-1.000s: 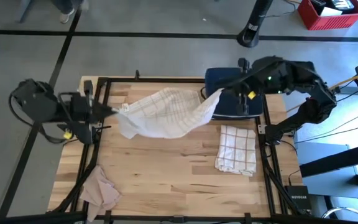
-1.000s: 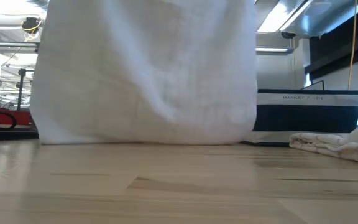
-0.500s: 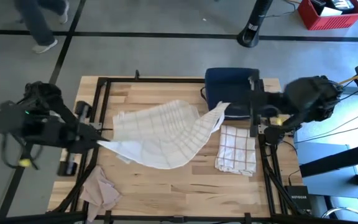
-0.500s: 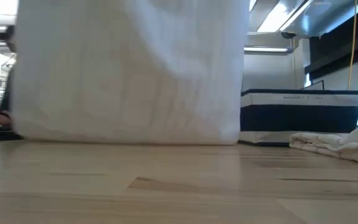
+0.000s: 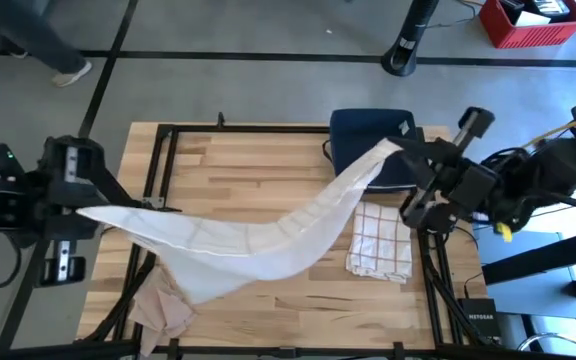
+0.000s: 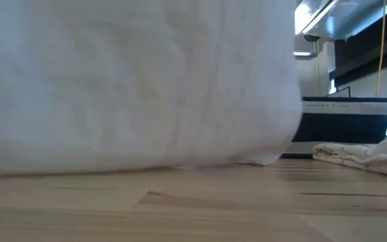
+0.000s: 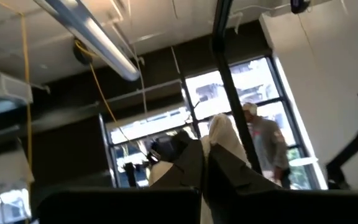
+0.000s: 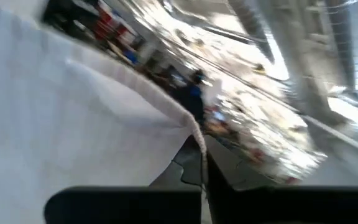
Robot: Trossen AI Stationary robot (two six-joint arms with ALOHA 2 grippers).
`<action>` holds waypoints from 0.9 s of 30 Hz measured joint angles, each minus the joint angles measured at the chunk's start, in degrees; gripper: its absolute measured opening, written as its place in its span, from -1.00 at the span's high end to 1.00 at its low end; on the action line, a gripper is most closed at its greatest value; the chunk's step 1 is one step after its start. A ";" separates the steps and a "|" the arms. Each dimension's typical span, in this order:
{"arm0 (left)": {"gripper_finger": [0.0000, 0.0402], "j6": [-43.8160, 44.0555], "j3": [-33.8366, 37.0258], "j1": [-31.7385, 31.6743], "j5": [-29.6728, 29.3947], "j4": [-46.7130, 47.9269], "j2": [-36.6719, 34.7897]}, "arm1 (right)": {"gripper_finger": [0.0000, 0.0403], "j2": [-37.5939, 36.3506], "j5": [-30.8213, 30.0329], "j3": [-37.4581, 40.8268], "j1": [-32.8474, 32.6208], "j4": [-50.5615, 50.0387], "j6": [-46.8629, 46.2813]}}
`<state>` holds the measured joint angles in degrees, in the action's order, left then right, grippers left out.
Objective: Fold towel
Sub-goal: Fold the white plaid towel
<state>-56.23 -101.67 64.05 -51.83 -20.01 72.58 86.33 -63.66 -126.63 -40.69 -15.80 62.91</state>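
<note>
L hand at 9 o'clock, off the bench edge, pinches one towel corner. Towel hangs stretched across mid-bench, sagging toward 7. R hand at 2 o'clock clamps the other corner, over the basket. Folded cloth at 4.

left arm: black, green light | right arm: black, yellow cable, yellow tag
</note>
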 joint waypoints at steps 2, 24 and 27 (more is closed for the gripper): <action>1.00 -5.43 0.00 0.93 -0.87 -3.89 0.15 | 0.99 1.33 -4.22 0.00 0.13 6.34 7.22; 1.00 -46.19 -0.90 1.33 -11.31 -33.90 -0.58 | 0.98 3.30 -5.85 -8.39 10.45 9.56 13.25; 1.00 -46.44 -0.78 1.28 -12.02 -33.48 -0.18 | 0.98 3.91 -6.00 -8.33 12.34 0.92 8.44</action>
<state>-102.67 -102.45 65.33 -63.85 -53.49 72.39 90.24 -69.65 -134.96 -28.35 -14.88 71.34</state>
